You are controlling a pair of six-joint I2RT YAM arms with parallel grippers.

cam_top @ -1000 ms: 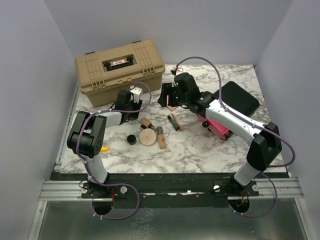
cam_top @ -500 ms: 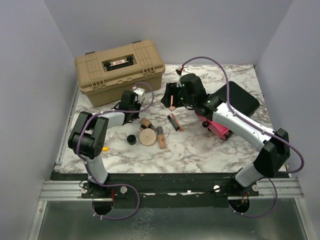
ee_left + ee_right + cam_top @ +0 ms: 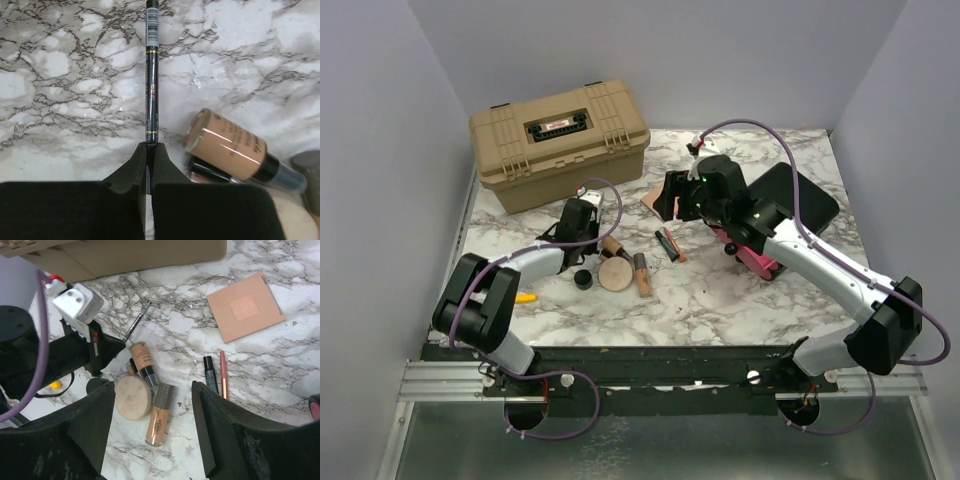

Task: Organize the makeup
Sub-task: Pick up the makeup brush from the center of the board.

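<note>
My left gripper (image 3: 149, 148) is shut on the near end of a slim black pencil (image 3: 151, 75), which stretches away over the marble. In the top view that gripper (image 3: 582, 224) sits just behind the makeup cluster. A beige foundation bottle (image 3: 227, 145) lies right beside it. My right gripper (image 3: 152, 390) hangs open and empty above the table, over a round peach compact (image 3: 133, 397) and a copper-capped tube (image 3: 160, 415). A square copper-pink compact (image 3: 245, 307) lies flat further back. A black tube (image 3: 210, 374) and a pink pencil (image 3: 223, 374) lie side by side.
A tan toolbox (image 3: 558, 140) stands shut at the back left. A black box with pink drawers (image 3: 755, 252) and a black lid (image 3: 800, 195) are under the right arm. A tiny black jar (image 3: 582, 279) and a yellow pen (image 3: 525, 297) lie near the left arm.
My left gripper has closed on the black pencil and shifted slightly nearer. The right gripper has drifted right, still open, uncovering the square compact.
</note>
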